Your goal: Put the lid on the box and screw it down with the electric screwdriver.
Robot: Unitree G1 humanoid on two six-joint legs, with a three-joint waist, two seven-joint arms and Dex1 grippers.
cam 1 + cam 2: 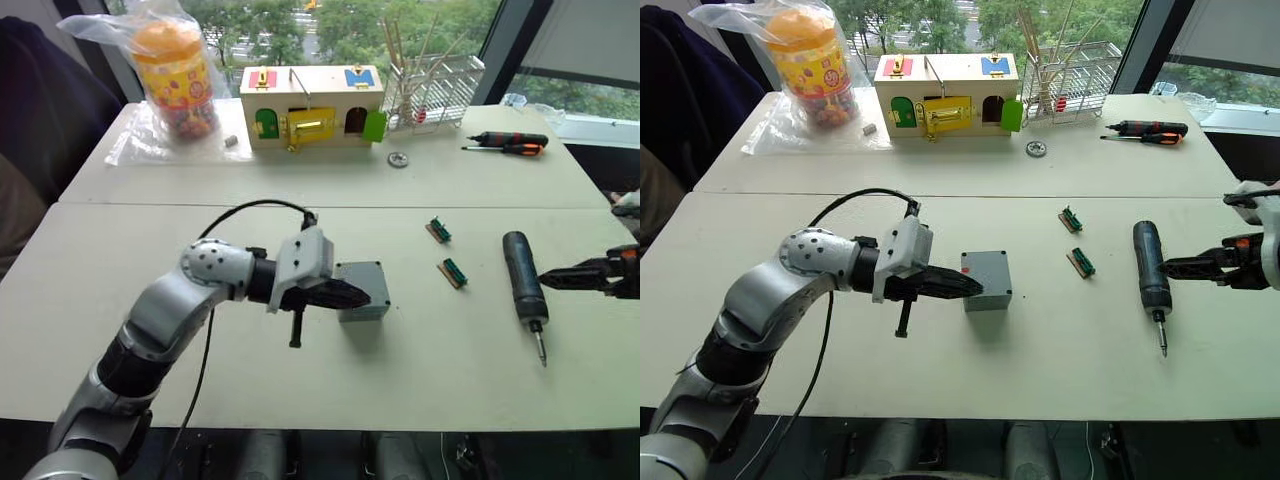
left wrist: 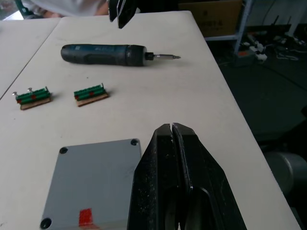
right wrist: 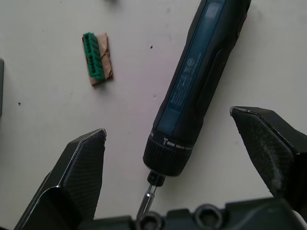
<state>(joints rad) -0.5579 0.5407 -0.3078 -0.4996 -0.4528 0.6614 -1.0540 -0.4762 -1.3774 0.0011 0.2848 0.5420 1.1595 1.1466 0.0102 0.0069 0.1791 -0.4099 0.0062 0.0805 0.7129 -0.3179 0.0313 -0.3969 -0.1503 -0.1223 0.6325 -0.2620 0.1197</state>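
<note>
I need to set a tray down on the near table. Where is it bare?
Bare: the near edge between the box and the screwdriver, and the strip ahead of the left gripper. Crowded: around the two green connectors beside the screwdriver, where the right gripper waits.

Pale tables (image 1: pixel 300 180) before tree-filled windows (image 1: pixel 300 30)

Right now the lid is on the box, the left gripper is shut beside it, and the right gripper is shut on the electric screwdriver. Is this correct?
Not quite. The right gripper is open, one finger on each side of the electric screwdriver lying on the table, as the right wrist view shows. The rest is right: lid on box, left gripper shut.
</note>
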